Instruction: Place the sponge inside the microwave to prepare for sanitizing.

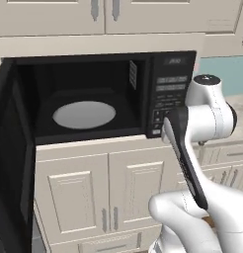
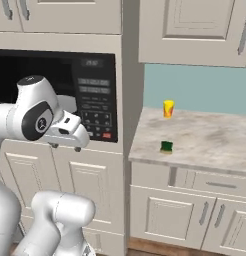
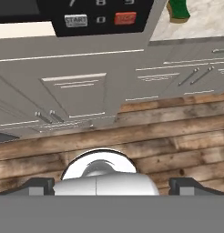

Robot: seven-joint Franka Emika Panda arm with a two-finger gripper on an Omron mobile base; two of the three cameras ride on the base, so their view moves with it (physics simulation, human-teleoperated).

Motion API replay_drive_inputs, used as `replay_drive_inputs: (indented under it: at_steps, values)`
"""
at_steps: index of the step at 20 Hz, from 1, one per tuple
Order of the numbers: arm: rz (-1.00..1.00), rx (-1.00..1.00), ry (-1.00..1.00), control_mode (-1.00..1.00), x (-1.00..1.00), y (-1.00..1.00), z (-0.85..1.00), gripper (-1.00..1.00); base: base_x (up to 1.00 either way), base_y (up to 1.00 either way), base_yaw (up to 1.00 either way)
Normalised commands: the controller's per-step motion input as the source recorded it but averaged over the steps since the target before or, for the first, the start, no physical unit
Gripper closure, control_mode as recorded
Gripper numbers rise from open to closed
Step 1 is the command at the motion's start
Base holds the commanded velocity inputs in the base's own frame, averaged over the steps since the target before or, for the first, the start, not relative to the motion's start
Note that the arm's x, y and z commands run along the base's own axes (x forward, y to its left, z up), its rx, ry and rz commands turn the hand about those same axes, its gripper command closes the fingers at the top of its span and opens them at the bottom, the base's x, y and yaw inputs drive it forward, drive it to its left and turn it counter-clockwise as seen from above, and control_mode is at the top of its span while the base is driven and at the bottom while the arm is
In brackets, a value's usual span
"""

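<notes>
The black microwave (image 1: 163,94) stands open, its door (image 1: 10,158) swung out to the left and the grey turntable (image 1: 84,114) bare inside. Its button panel (image 2: 97,100) and red button (image 3: 124,18) face me. The sponge (image 2: 167,146), green over a yellow layer, lies near the front edge of the counter to the right of the microwave; it also shows at the top right of the hand view as the sponge (image 3: 178,11). My gripper (image 2: 65,147) hangs in front of the panel, pointing down, well left of the sponge. It is open and holds nothing, with its fingertips (image 3: 38,185) wide apart.
A yellow-orange cup (image 2: 168,108) stands at the back of the marbled counter (image 2: 210,140). Cream cabinet doors (image 1: 79,197) run below the microwave and the counter. Wall cabinets (image 2: 195,30) hang above. Wooden floor (image 3: 132,136) lies beneath the hand.
</notes>
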Motion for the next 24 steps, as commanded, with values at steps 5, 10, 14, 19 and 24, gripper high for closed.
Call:
replay_drive_inputs:
  at_steps: [5, 10, 14, 19, 24]
  values:
    - [0.00, 0.00, 0.00, 1.00, 0.00, 0.00, 0.00, -1.00, 0.14, -0.59, 0.04]
    - [0.00, 0.00, 0.00, 1.00, 0.00, 0.00, 0.00, -1.00, 0.04, -0.56, 0.04]
    - [0.00, 0.00, 0.00, 1.00, 0.00, 0.00, 0.00, -1.00, 0.00, -0.55, 0.05]
    - [0.00, 0.00, 0.00, 1.00, 0.00, 0.00, 0.00, -1.00, 0.12, -0.46, 0.06]
    - [0.00, 0.00, 0.00, 1.00, 0.00, 0.00, 0.00, -1.00, 0.17, -0.25, 0.02]
